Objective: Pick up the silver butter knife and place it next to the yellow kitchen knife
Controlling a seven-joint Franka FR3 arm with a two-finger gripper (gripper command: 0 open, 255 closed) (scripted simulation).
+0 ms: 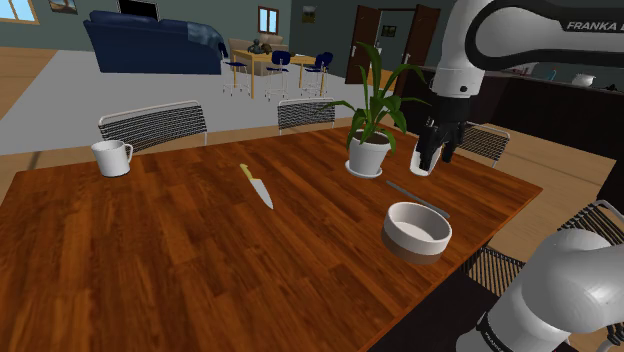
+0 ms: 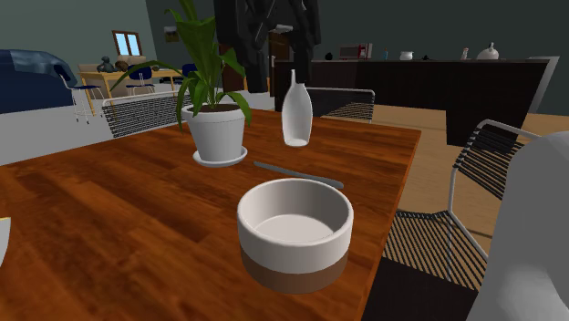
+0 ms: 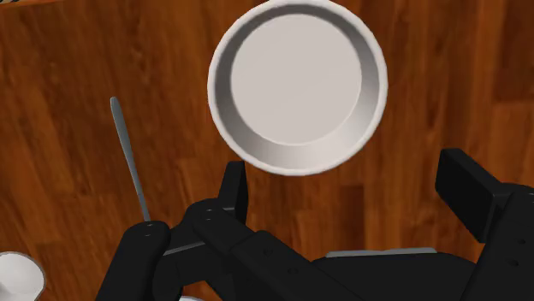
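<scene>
Fingers [image 3: 233,184] of the black gripper [image 3: 345,171] are seen set wide apart, and nothing is held between them. The butter knife [image 3: 130,158] is laid flat on the wooden table [image 1: 180,260], in the strip between the potted plant [image 1: 369,153] and the white bowl [image 1: 417,231], near the bowl but apart from it.

In the wrist view the bowl, not the knife, is found ahead of the gap. The knife is placed off to one side, outside the finger nearer to it. Its long axis is run roughly across the line joining the two fingertips. It is judged, therefore, that its narrow width could be spanned by the jaws with little or no turning of the wrist.

A sideways shift to bring the gap over the knife's middle is judged to be needed next, followed by a descent. In the shoulder view the hand is seen well above the table, close by a white vase [image 1: 421,162]. The bowl's rim is to be avoided on the way down.

The yellow kitchen knife [image 1: 257,186] is laid well apart, beyond the plant and toward the mug [image 1: 112,157].
</scene>
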